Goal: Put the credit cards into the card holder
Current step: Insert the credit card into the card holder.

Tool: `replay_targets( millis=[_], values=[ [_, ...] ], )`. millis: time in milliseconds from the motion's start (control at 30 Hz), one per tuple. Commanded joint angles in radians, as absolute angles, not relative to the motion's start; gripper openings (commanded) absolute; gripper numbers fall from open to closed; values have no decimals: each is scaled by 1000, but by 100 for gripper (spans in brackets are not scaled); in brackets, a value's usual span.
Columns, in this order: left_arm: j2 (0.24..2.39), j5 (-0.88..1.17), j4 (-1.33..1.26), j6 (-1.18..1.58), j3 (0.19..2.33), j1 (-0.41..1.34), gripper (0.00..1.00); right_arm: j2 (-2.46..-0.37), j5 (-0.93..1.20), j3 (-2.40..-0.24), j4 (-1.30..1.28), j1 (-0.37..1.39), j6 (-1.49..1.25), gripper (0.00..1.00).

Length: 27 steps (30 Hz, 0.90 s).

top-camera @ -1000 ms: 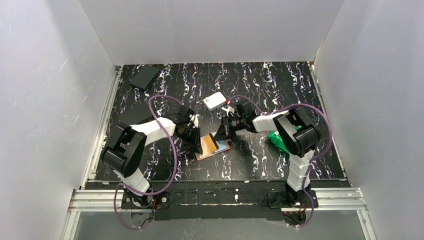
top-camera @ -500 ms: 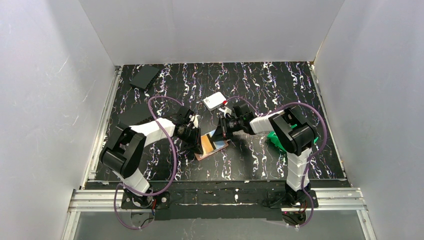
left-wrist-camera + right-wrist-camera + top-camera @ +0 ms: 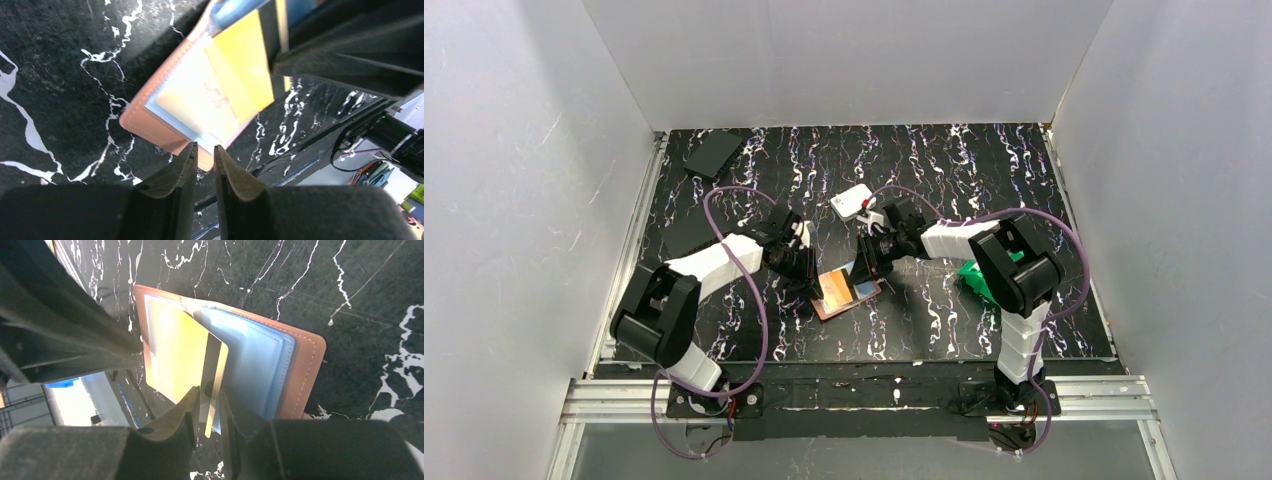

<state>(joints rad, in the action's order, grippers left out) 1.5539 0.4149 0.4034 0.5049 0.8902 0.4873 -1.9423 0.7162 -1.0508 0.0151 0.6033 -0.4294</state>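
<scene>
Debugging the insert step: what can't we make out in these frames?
Right wrist: whether the right gripper pinches the yellow black-striped card; its fingers cover the card's near edge.
Left wrist: far part of the orange-brown leather card holder, behind the right gripper's dark body.
Top: green crumpled item, mostly under the right arm.

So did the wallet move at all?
No. The wallet lies in the same spot on the table, no nearer to and no farther from the white box than before.
</scene>
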Motion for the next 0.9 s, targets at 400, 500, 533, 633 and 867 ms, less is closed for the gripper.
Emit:
replay_targets(
  millis=[400,500,533,633,867],
  values=[
    [1683,385,362,511,888,485,8,-2036,652,-1219,-192,710,-205,16],
    [1679,388,357,509,891,485,8,-2045,675,-1231,-187,733,-208,16],
    [1674,388,357,508,892,485,8,-2049,691,-1233,-179,739,-217,16],
    [1653,391,358,505,893,485,7,-2046,753,-1205,-105,741,-286,18],
    [1621,394,353,501,887,485,7,-2008,809,-1088,155,740,-557,24]
  ],
)
